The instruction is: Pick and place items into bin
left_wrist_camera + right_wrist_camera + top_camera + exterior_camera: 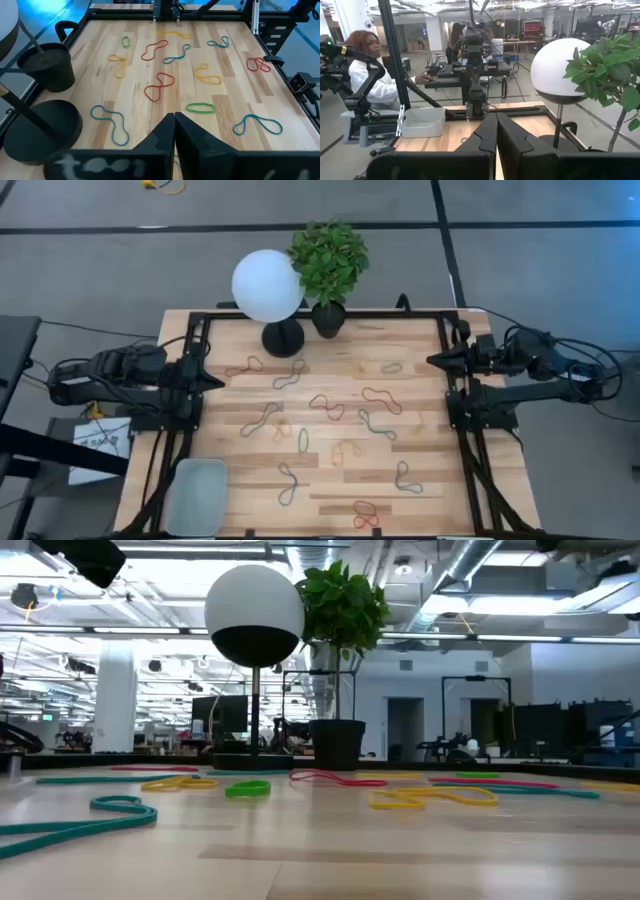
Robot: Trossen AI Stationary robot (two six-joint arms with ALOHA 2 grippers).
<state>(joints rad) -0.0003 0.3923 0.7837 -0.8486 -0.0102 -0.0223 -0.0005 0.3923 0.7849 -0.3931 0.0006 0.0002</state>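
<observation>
Lamp [267, 285] and plant [329, 260] stand at the table's [430, 480] far edge, apart from the bands [327, 407] scattered flat across the wood. Left gripper [174, 131] waits at the left edge, right gripper [496, 131] at the right edge, each with fingers pressed together on nothing. Bin [196, 495] sits at the near left corner, partly cut off; it is empty. Beyond the table, a person [372, 65] sits at a desk.

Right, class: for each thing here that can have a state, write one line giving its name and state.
left gripper: shut, parked at the table's left edge.
right gripper: shut, parked at the right edge.
bin: empty, at the table's near-left corner.
rubber bands: loose, scattered flat over the table.
</observation>
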